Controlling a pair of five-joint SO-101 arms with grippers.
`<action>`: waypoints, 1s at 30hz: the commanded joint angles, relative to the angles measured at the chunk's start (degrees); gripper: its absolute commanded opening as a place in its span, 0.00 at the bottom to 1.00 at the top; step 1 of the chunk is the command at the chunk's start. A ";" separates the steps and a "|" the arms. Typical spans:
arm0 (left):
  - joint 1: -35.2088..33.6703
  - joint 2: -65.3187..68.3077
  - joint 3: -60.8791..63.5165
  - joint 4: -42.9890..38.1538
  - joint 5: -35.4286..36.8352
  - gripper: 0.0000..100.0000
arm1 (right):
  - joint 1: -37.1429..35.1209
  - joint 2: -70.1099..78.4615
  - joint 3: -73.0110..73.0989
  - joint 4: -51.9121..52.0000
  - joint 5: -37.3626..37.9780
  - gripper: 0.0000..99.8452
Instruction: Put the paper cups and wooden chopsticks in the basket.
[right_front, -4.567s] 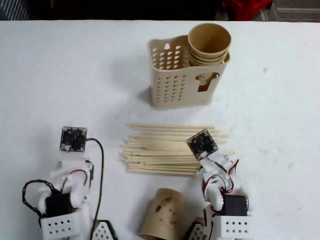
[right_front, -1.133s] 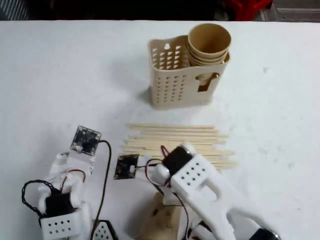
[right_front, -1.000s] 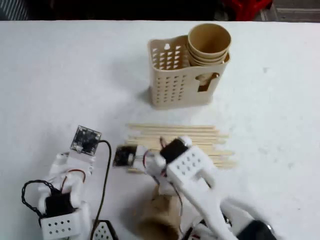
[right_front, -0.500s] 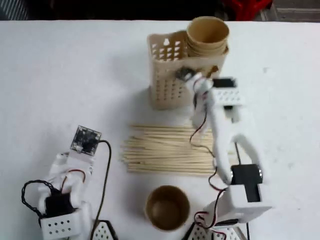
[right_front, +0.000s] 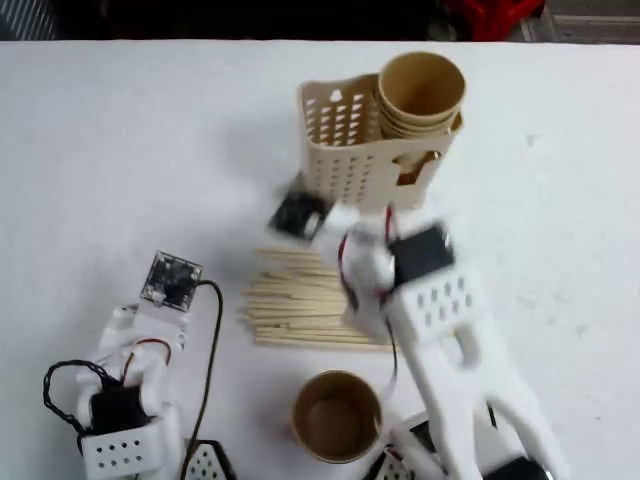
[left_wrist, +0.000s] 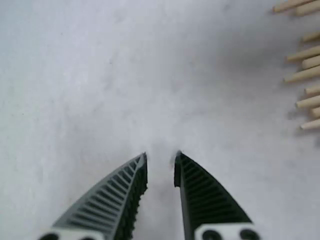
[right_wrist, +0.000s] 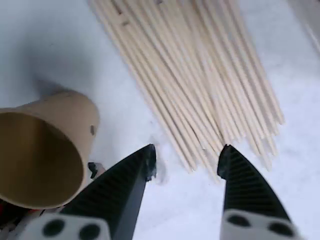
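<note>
The cream perforated basket (right_front: 350, 165) stands at the back with a stack of paper cups (right_front: 420, 88) in its right compartment. Wooden chopsticks (right_front: 295, 300) (right_wrist: 200, 75) lie in a flat pile mid-table. One more paper cup (right_front: 337, 415) (right_wrist: 45, 150) stands upright near the front edge. My right arm (right_front: 430, 300) stretches over the right part of the pile; its gripper (right_wrist: 187, 160) hangs open above the table between the cup and the chopsticks, holding nothing. My left gripper (left_wrist: 160, 167) hovers low over bare table, its fingers a narrow gap apart, chopstick ends (left_wrist: 305, 75) off to one side.
The left arm (right_front: 125, 400) sits at the front left corner with its cable looping beside it. White table (right_front: 120, 150) spreads wide to the left and right of the basket. The basket's left compartment (right_front: 335, 110) holds nothing visible.
The front cup, lying on its side earlier, now stands upright. My right arm swung up to the basket and has come back over the chopsticks. The left arm shifted a little to the right and turned.
</note>
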 joint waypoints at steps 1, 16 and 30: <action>0.75 -0.57 -0.18 -0.18 -0.44 0.11 | -5.23 -11.03 8.62 0.22 -0.53 0.21; 0.92 -0.57 -0.18 -0.18 -0.44 0.11 | -8.31 -12.44 13.89 0.13 -0.09 0.21; 0.84 -0.57 -0.18 -0.26 -0.44 0.11 | -12.44 -8.57 10.46 -0.13 -1.05 0.21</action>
